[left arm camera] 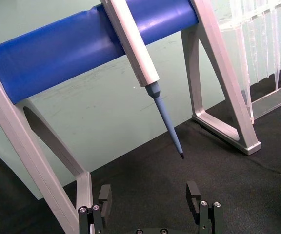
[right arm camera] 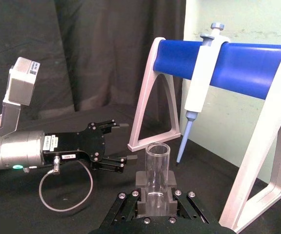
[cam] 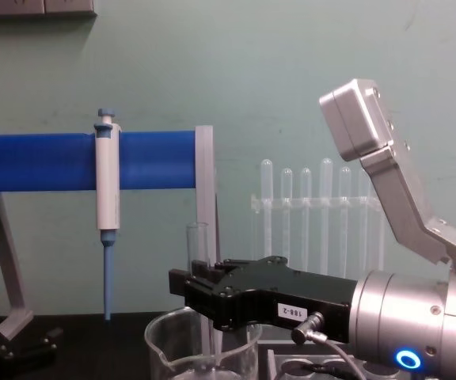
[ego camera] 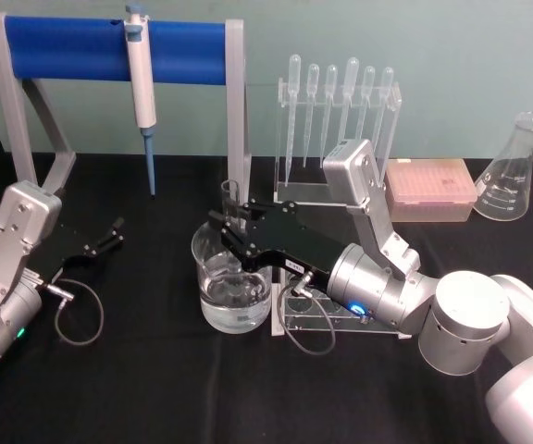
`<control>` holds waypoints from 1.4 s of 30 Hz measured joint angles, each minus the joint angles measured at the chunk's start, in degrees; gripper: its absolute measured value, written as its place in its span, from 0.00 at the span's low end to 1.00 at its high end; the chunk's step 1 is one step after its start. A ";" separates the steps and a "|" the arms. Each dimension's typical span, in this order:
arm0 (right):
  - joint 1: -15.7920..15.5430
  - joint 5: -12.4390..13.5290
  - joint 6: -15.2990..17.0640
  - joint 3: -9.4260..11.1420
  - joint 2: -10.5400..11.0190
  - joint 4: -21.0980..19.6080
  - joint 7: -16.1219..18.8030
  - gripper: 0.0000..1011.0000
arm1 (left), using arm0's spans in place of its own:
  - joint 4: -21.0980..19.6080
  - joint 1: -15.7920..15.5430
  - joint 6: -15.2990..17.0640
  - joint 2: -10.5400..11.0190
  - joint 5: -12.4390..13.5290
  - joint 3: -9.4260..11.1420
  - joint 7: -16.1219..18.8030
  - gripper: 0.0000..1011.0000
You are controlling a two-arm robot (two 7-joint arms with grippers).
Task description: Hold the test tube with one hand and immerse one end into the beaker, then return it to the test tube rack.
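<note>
My right gripper (ego camera: 227, 231) is shut on the test tube (ego camera: 230, 199), holding it upright over the beaker (ego camera: 213, 301). The tube's open rim sticks up above the black fingers (right arm camera: 141, 179). From the chest, the test tube (cam: 198, 245) drops below the right gripper (cam: 190, 289) into the beaker (cam: 165, 348); I cannot tell whether its end reaches the water. In the right wrist view the test tube (right arm camera: 157, 168) sits clamped between the pads. My left gripper (ego camera: 111, 233) rests open on the black cloth to the left, with nothing between its fingers (left arm camera: 105, 196).
A blue-and-white pipettor (ego camera: 142, 88) hangs from the blue bar stand (ego camera: 63, 44) at the back left. A pipette rack (ego camera: 340, 120), a pink tip box (ego camera: 430, 188) and a conical flask (ego camera: 512, 171) stand behind. A clear tube rack (ego camera: 327, 319) lies under my right wrist.
</note>
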 joint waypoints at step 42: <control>0.00 0.00 0.00 0.00 0.00 0.00 0.00 0.23 | 0.00 0.00 0.00 0.00 0.00 0.00 0.00 0.99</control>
